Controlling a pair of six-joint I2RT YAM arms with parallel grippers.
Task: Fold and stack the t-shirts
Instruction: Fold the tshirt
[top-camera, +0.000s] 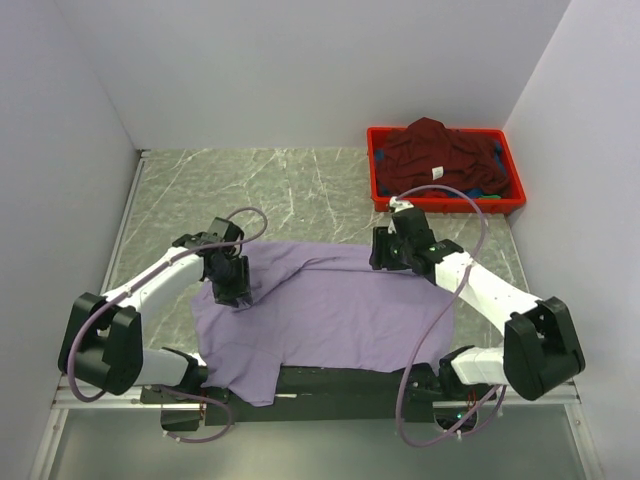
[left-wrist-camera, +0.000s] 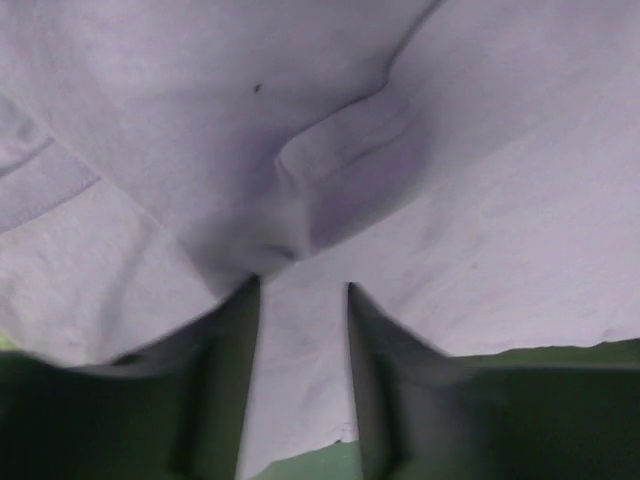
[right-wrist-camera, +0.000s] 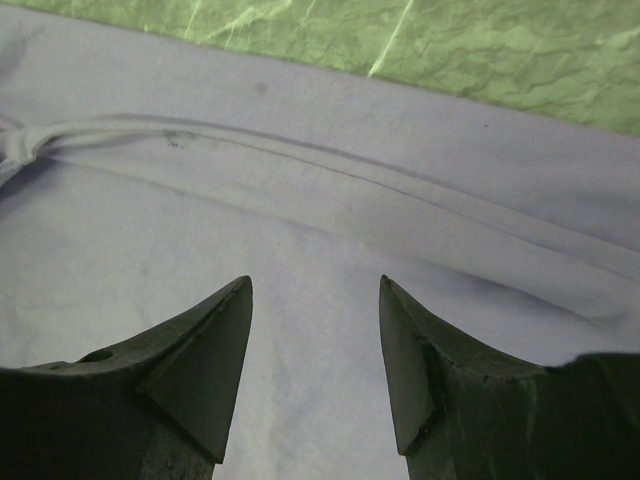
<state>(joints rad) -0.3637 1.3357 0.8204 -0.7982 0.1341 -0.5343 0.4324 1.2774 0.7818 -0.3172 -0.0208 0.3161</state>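
A lavender t-shirt (top-camera: 340, 310) lies spread out and wrinkled on the near half of the table. My left gripper (top-camera: 232, 287) is open and down on the shirt's left part. In the left wrist view the cloth (left-wrist-camera: 480, 200) fills the frame, with a raised fold just beyond the gripper (left-wrist-camera: 300, 290). My right gripper (top-camera: 386, 257) is open at the shirt's far right edge. Its wrist view shows it (right-wrist-camera: 315, 285) over flat cloth (right-wrist-camera: 300, 230) near a hem. A dark maroon t-shirt (top-camera: 440, 150) with a small white label lies heaped in a red crate (top-camera: 372, 165).
The crate stands at the back right of the green marbled table (top-camera: 280, 185), close to the right wall. Bits of blue cloth show under the maroon shirt. White walls close in the table on three sides. The shirt's near edge hangs over the arms' base rail.
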